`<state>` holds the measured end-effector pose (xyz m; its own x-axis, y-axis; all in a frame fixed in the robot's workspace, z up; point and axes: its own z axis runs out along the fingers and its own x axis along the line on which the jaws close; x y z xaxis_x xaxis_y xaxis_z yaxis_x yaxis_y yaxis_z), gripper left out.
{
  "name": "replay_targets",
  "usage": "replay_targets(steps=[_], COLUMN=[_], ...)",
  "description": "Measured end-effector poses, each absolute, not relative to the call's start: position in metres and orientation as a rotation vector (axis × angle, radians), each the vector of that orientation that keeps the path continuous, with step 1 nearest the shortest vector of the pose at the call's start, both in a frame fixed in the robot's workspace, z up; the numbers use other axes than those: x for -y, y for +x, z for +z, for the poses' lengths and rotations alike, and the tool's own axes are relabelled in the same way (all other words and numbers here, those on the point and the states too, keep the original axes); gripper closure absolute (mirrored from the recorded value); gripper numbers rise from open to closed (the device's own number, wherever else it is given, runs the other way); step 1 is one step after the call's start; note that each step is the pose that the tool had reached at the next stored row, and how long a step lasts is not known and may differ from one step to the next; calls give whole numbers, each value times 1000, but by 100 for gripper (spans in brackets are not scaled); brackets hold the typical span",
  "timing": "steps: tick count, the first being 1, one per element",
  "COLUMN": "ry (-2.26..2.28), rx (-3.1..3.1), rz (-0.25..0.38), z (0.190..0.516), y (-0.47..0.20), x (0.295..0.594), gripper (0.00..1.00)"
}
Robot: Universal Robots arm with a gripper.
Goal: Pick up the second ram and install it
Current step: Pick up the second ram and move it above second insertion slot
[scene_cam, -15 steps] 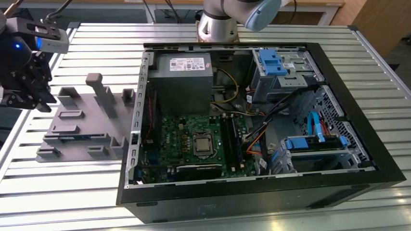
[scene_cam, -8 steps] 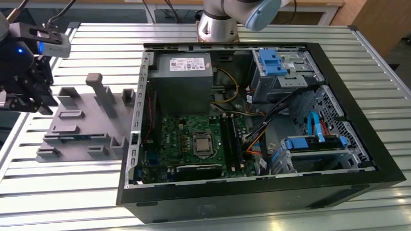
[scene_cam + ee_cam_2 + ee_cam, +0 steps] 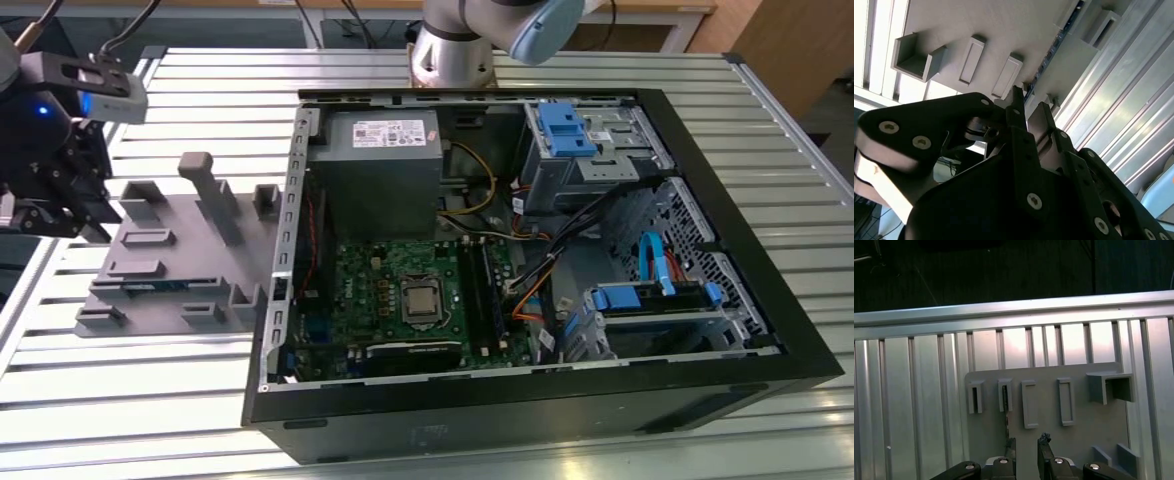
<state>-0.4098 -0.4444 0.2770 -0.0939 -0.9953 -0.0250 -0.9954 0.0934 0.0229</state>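
The black end effector (image 3: 1027,441) hangs open and empty close by the second ram (image 3: 1004,415), a thin dark board standing on edge in the matte grey holder tray (image 3: 1079,440). This looks like the pick-up step, which needs its fingers (image 3: 1011,445) squarely astride that edge. Beyond lies the ribbed aluminium counter (image 3: 914,390).

A grey holder tray (image 3: 167,275) lies on my slatted metal table (image 3: 534,70), just beside the open black computer case (image 3: 787,330), on the exterior view's left. Inside the case I see a green motherboard (image 3: 360,290), a grey power supply (image 3: 380,175) and blue drive brackets (image 3: 571,130). In the first wrist view, the tray's raised rectangular pockets (image 3: 1029,405) stand in a row.
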Motion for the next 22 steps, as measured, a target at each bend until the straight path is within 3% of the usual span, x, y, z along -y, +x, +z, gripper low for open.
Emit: replay_targets(steps=[22], ry=[-2109], rx=[-2315], rz=[17], z=[261], y=[-410], x=[451], gripper=[69])
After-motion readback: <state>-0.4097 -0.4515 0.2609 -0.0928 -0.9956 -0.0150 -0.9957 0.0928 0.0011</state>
